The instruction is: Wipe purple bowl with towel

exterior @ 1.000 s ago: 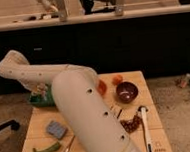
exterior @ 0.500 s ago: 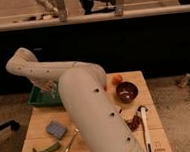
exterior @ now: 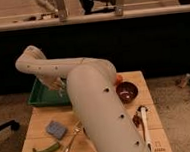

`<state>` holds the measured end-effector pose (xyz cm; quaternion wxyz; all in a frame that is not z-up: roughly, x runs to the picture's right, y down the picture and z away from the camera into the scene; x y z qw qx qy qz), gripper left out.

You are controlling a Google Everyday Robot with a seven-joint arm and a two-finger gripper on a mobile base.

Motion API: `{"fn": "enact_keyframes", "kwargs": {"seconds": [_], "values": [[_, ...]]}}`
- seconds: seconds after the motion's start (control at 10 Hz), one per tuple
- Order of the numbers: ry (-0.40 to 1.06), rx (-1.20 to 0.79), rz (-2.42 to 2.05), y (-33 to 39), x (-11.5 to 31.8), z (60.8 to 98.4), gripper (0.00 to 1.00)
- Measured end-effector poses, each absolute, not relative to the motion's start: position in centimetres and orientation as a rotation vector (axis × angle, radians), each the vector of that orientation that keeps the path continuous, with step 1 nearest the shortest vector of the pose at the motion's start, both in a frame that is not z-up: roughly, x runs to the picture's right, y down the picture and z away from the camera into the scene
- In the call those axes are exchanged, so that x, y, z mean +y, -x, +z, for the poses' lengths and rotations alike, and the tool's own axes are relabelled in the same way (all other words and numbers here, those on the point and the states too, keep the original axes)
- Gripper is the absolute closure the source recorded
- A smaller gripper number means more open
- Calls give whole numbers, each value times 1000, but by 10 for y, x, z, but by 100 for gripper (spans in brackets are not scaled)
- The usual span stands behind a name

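The purple bowl (exterior: 126, 92) stands on the wooden table (exterior: 42, 120) at the right, just right of my big white arm (exterior: 99, 110). The arm rises from the bottom centre, bends at an elbow at the upper left, and comes down to the gripper (exterior: 58, 87), which hangs over the green tray (exterior: 39, 97) at the table's back left. The gripper is well left of the bowl. No towel shows plainly; the arm hides part of the tray and the middle of the table.
A blue-grey sponge (exterior: 56, 129), a green pepper (exterior: 46, 150) and a metal utensil (exterior: 72, 137) lie at the front left. A white-handled brush (exterior: 144, 124) and a dark item lie right of the arm. An orange object (exterior: 119, 78) sits behind the bowl. A dark counter runs behind the table.
The arm's elbow has swung to the right and the gripper has shifted right over the green tray. The bowl and the other table items have not moved.
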<state>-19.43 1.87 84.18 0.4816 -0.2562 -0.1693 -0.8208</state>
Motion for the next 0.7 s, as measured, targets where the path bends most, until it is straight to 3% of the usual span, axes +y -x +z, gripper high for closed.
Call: {"fn": "enact_keyframes", "kwargs": {"seconds": [0.7], "values": [[682,-370,-1845,123,30,832,100]]}}
